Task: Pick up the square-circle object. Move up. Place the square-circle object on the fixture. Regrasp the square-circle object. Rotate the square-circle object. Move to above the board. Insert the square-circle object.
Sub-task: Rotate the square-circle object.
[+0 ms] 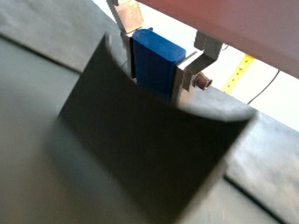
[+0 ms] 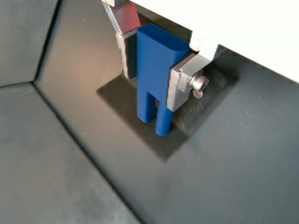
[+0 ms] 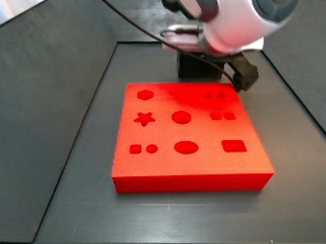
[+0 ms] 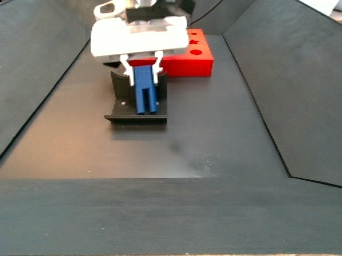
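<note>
The board (image 3: 189, 133) is lit brightly from above — its top glows. The gripper (image 2: 158, 66) is seen close, slightly blurred — a soft shadow lies under it.

I see the gripper (image 2: 156, 63) as silver plates with a white housing above, closed on the blue square-circle object (image 2: 153, 70); that blue is plain and even, with no marking on it, and its two prongs are the same shade. In a side view the gripper (image 4: 142, 68) sits over the fixture (image 4: 127, 106), which reads nearly black. The board (image 3: 186, 133) is bright red, its star, circle, square and oval holes a darker red; in a side view its visible corner (image 4: 197, 56) is the same red. The floor (image 4: 201, 140) is dark grey, matte. A yellow strip with black ticks (image 1: 240, 73) shows in a wrist view.
</note>
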Robot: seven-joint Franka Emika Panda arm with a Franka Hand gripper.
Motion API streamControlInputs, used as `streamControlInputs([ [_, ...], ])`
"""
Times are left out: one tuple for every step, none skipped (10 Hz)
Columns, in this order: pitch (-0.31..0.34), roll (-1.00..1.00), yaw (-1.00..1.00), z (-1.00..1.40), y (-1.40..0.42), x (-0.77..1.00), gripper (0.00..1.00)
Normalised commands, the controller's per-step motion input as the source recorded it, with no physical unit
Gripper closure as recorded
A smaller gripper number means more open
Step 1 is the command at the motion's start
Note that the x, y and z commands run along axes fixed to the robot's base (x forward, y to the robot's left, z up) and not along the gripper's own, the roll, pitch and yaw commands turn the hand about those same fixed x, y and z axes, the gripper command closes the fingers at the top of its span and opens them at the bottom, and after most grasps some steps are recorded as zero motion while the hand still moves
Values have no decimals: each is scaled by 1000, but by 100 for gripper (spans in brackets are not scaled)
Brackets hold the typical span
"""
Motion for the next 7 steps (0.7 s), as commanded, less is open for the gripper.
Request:
streamControlInputs([
  [-52, -75, 21, 1000, 98, -792, 100],
  [-62, -81, 13, 1000, 90, -800, 100],
  [-65, -85, 8, 1000, 87, -805, 100],
  [-69, -89, 1, 1000, 83, -806, 100],
  [-72, -91, -15, 1000, 78, -807, 100],
  [-69, -96, -26, 1000, 75, -805, 100],
  [-61, -103, -36, 1000, 70, -802, 100],
])
